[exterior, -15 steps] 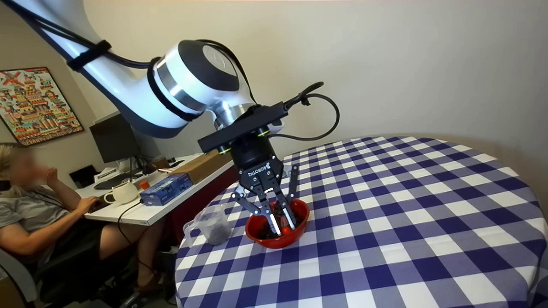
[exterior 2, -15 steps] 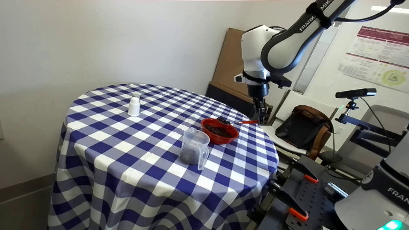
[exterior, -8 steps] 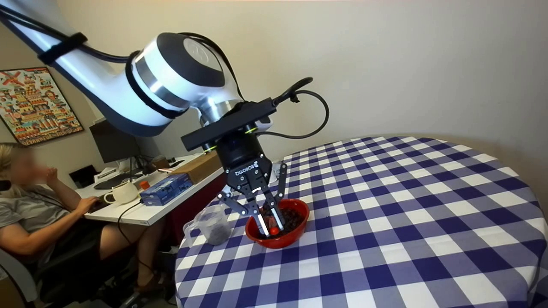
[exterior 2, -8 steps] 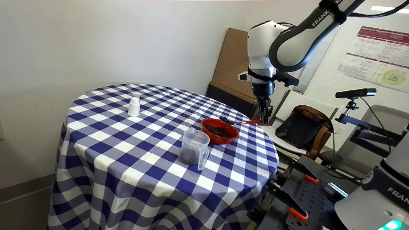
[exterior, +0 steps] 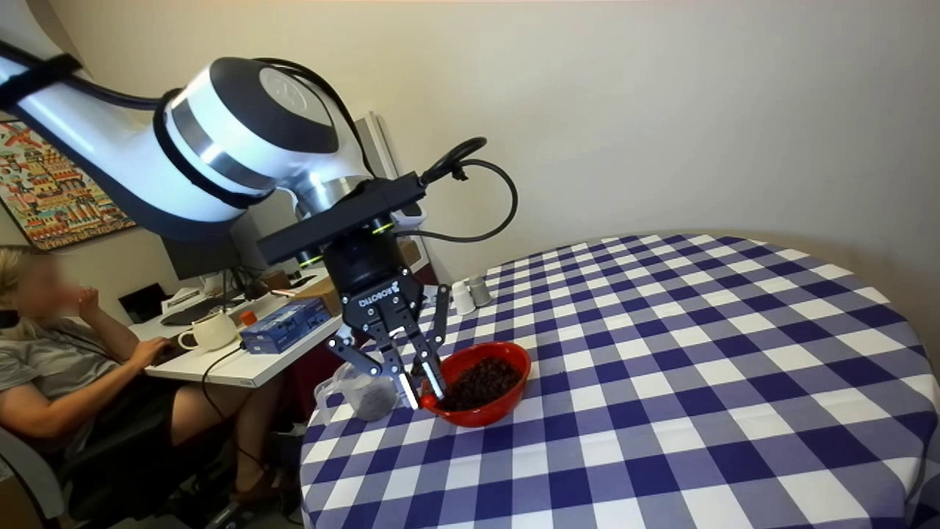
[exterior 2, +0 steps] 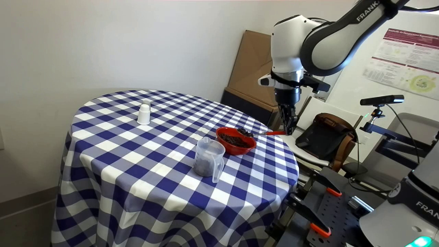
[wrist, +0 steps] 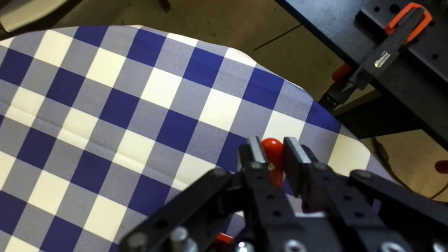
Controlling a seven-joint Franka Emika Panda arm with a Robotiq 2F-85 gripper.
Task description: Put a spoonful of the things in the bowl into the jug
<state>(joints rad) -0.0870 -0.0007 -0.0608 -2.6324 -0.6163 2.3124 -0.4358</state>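
My gripper (exterior: 424, 397) is shut on the red handle of a spoon; the handle (wrist: 274, 157) shows between the fingertips in the wrist view. In an exterior view the gripper (exterior 2: 289, 130) is right of the bowl, beyond the table edge in the picture. The spoon's head (exterior 2: 245, 132) carries a heap of dark pieces and overlaps the bowl's far rim. The red bowl (exterior 2: 236, 149) holds many dark pieces; in the wrist view only a red bit (wrist: 224, 238) shows. The clear jug (exterior 2: 205, 159) stands beside the bowl with greyish contents low inside; it is partly behind the gripper here (exterior: 373, 400).
White cups (exterior 2: 144, 115) stand farther back on the checked table (exterior 2: 164, 144). A clamp (wrist: 395, 49) with orange ends sits on the dark robot stand near the table edge. A person (exterior: 66, 367) sits at a desk (exterior: 246, 371) beyond the table.
In an exterior view my gripper has moved left across the bowl to its jug-side rim, still holding the spoon. The loaded spoon has shifted with it. Bowl and jug have not moved.
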